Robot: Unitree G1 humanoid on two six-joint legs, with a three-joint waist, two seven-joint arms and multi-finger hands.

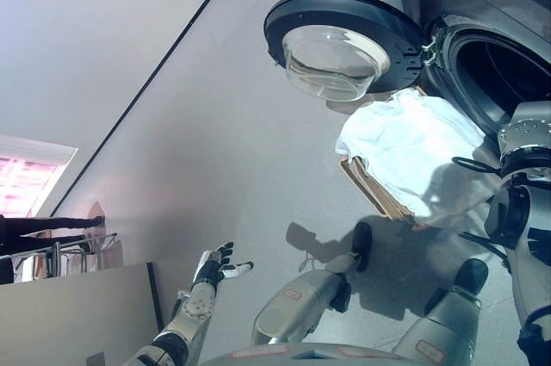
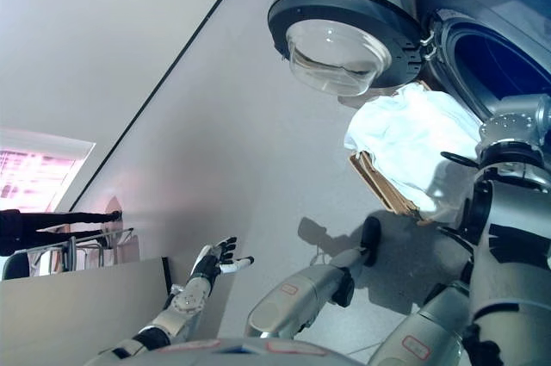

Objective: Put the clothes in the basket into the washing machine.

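Observation:
The washing machine stands at the upper right with its round glass door swung wide open and the dark drum showing. Right in front of it on the floor sits a brown woven basket, heaped with white clothes that hang over its rim. My left hand is held out at the lower left, well away from the basket, its fingers spread and holding nothing. My right arm rises along the right edge beside the basket; its hand shows in neither view.
A person in dark clothes stands at the far left beside a metal rack. A grey panel fills the lower left corner. Grey floor meets the wall along a dark line.

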